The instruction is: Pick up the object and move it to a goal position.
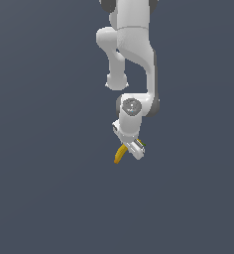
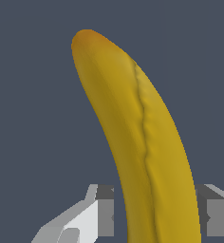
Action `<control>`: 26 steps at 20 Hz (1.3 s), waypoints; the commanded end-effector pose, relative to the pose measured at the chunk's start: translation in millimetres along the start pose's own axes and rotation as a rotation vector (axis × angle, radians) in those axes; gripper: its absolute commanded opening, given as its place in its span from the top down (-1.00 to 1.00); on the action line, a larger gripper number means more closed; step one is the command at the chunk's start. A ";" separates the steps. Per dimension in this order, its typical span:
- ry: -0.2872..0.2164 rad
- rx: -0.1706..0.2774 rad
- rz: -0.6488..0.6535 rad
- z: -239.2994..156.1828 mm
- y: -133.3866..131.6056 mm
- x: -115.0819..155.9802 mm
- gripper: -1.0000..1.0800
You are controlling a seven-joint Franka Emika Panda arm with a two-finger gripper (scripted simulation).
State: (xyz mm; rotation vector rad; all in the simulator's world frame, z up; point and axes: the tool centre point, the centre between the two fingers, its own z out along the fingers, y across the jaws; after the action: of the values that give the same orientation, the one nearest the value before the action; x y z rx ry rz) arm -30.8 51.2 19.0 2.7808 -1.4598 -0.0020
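Note:
The banana (image 1: 120, 154) is small, curved and yellow. In the exterior view it hangs from under the white gripper (image 1: 134, 148), its free end pointing down toward that view's left. A dark green bit shows at the gripper's far side. In the wrist view the banana (image 2: 137, 137) fills the middle of the picture and runs between the two fingers (image 2: 102, 213), which press on it from both sides. The gripper is shut on the banana. The stem end shows past the far side of the hand.
The white arm (image 1: 134, 54) reaches down from the top of the exterior view. Behind everything is a plain dark grey-blue surface (image 1: 39, 173). No goal marker shows.

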 end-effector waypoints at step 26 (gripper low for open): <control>0.000 0.001 -0.001 -18.0 67.6 -17.2 1.00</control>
State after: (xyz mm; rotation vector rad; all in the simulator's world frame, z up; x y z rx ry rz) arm -92.6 28.5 35.1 2.7810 -1.4587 -0.0033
